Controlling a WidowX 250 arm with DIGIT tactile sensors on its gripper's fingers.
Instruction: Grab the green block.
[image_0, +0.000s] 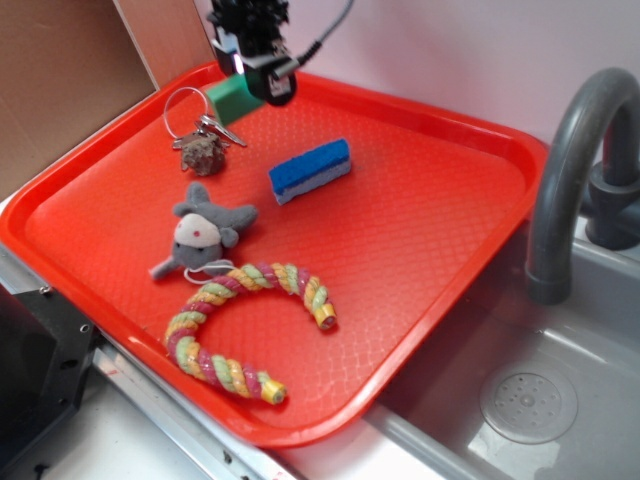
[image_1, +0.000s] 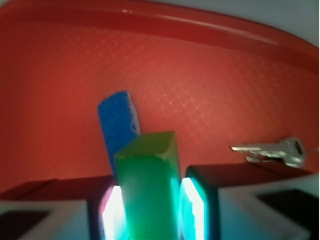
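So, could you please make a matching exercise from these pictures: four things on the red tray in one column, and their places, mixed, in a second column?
Things:
1. green block
2. blue sponge
3. keys
4. rope ring

Places:
A. near the middle of the tray
B. at the tray's front edge, next to the grey mouse toy
C. between the fingers of the gripper
D. by the tray's far left rim, beside the gripper

Pairs: 1-C, 2-A, 3-D, 4-B
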